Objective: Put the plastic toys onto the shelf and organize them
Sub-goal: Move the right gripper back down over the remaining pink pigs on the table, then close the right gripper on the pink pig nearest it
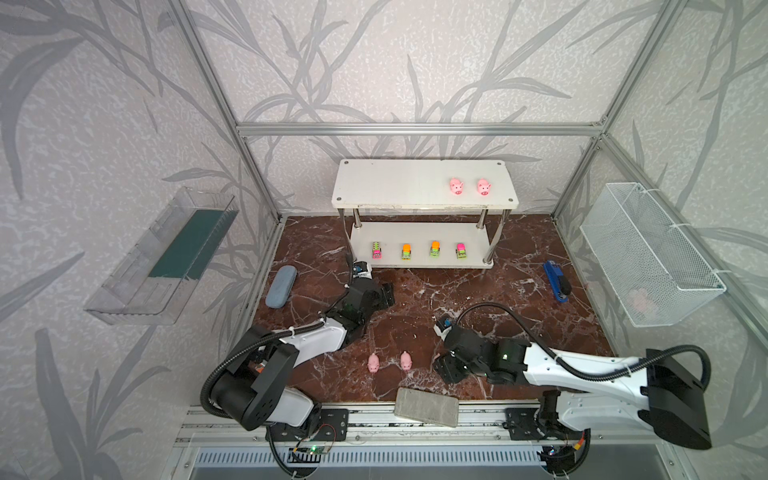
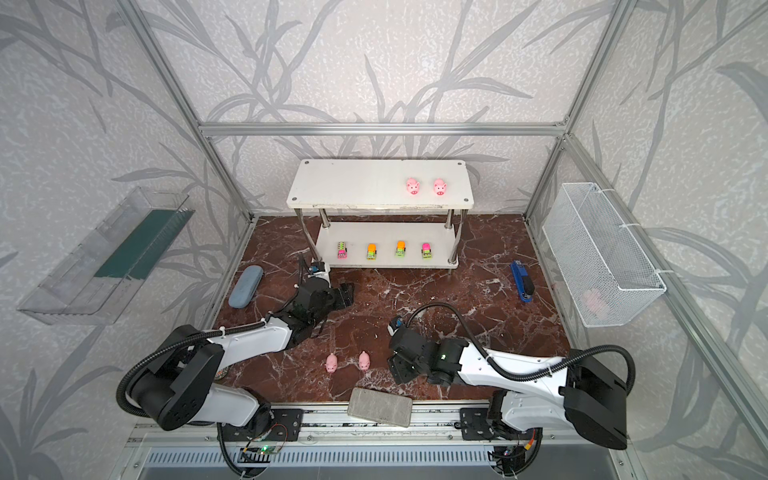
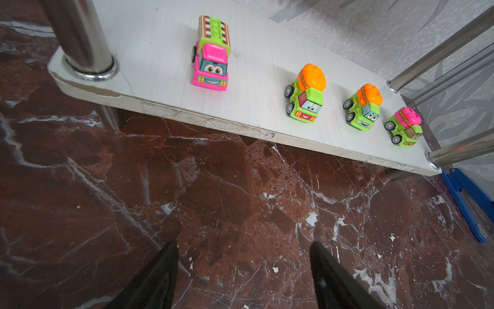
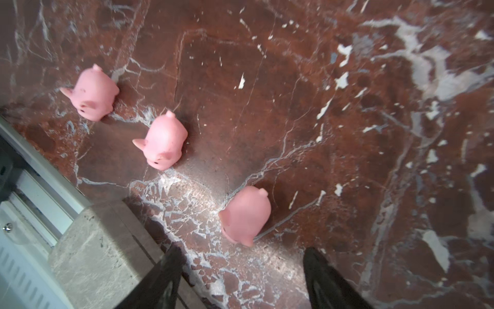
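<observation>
Grey block [image 1: 427,407] straddles the near rail [image 1: 374,424]. Just beyond, the rightmost floor pig [image 4: 244,214] lies directly ahead of the right gripper [image 4: 242,250], whose jaws gape wide, empty; its long axis lies slantwise to their gap, snout near. Two more pigs [image 1: 406,360] stand leftward. Farther, the left gripper [image 3: 243,246], likewise spread and empty, faces the shelf [image 1: 395,183]: four trucks [image 1: 434,248] below, two shelved pigs [image 1: 456,186] above.

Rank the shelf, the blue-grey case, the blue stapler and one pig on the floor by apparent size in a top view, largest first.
1. shelf
2. blue-grey case
3. blue stapler, about as long as the case but narrower
4. floor pig
</observation>
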